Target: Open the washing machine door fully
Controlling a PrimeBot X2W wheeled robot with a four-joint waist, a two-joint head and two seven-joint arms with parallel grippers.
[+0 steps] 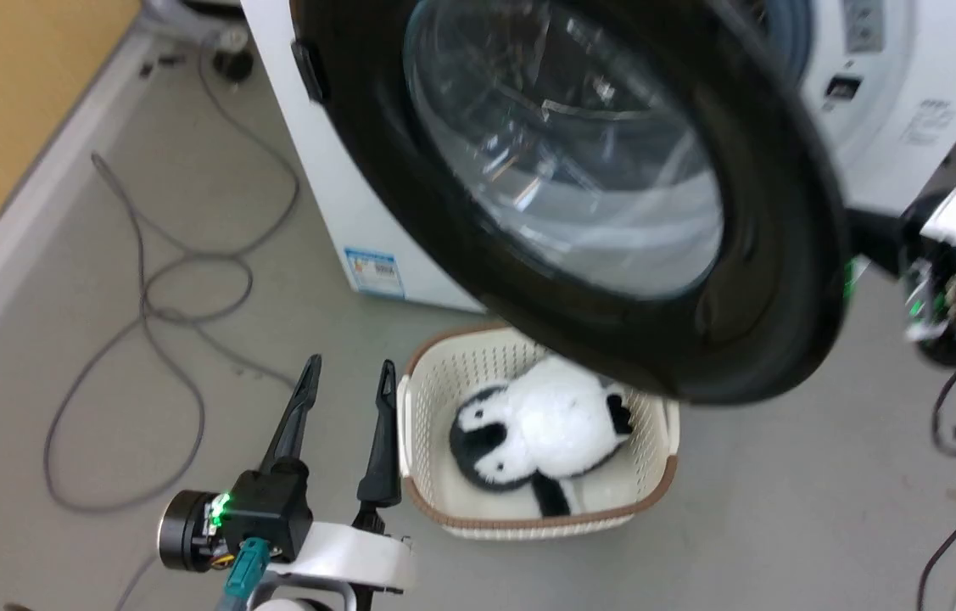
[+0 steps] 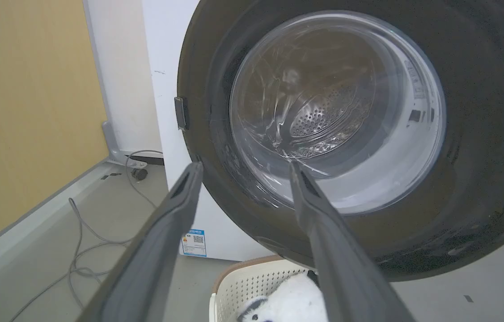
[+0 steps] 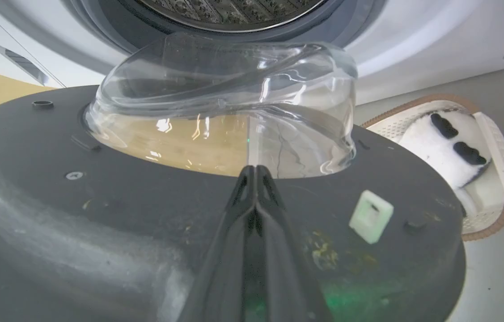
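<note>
Closest in, the right claw rises from the bottom centre of the right wrist view. It is clenched on nothing, and its tips sit over the door at the foot of the bowl. Touching or just off? I cannot tell.

In the head view the left claw is at lower left, fingers spread and empty, just beside the basket with the toy inside.

The door fills the upper centre of the head view. It stands swung out from the washer, with its lower edge over the basket.

Handling, as I judge it:
- It is a stiff hinged disc with some weight from the glass, so it should swing as one piece rather than flex.
- The glossy black front looks slippery.
- The matte inner face offers better purchase for a push, out near the free rim by the pale latch, where leverage looks best.
- Keep off the bowl, which is the fragile part.

As for looks, it is round and nearly washer-wide, with a broad shiny black ring outside and a dull, scuffed grey face inside. The clear bowl bulges towards the drum.
</note>
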